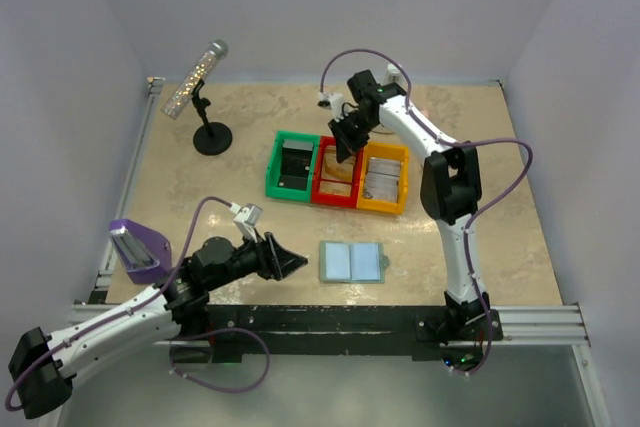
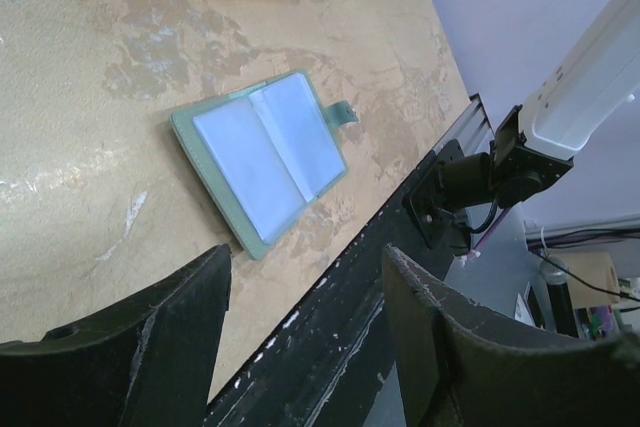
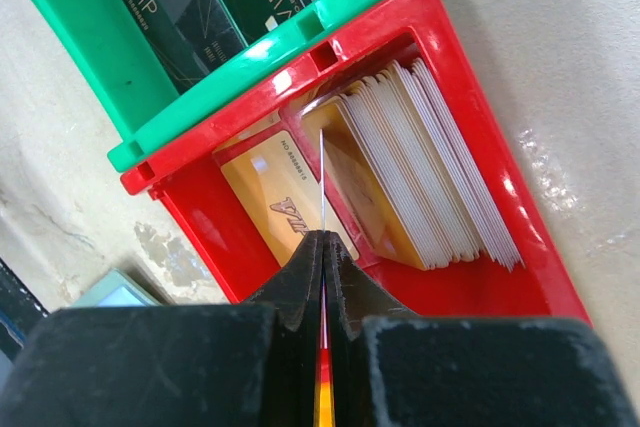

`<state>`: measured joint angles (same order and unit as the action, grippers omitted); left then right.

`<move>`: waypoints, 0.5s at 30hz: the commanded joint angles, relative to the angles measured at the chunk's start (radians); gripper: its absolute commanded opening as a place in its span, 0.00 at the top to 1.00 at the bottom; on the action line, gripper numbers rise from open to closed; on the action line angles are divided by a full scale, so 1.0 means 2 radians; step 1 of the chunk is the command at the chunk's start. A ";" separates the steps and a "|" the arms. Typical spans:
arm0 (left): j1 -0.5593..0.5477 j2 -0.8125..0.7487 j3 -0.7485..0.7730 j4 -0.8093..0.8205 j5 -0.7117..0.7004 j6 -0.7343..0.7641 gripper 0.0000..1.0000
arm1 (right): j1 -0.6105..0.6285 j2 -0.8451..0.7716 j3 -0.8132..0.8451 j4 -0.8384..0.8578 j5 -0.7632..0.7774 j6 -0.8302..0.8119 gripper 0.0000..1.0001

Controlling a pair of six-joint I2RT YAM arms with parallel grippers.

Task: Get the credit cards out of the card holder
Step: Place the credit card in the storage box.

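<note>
One credit card is sitting clamped edge-on in your right gripper over the red bin. Your left gripper is hovering, fingers apart, beside the open card holder at the near edge.

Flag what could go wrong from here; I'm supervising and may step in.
The right claw pinches a card by one edge over the red bin; it could slip or land crooked on the leaning stack. The card holder lies open near the table's front edge; the open left claw could nudge it off.
</note>
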<state>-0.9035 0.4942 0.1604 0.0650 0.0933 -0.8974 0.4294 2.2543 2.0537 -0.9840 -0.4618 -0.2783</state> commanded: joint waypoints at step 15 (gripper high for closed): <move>0.002 0.006 0.007 0.021 0.001 0.005 0.33 | -0.005 -0.004 0.025 0.000 0.013 0.013 0.93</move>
<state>-0.9035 0.5034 0.1604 0.0662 0.0933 -0.8974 0.4213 2.2543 2.0605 -0.9840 -0.4541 -0.2653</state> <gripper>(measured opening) 0.667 0.064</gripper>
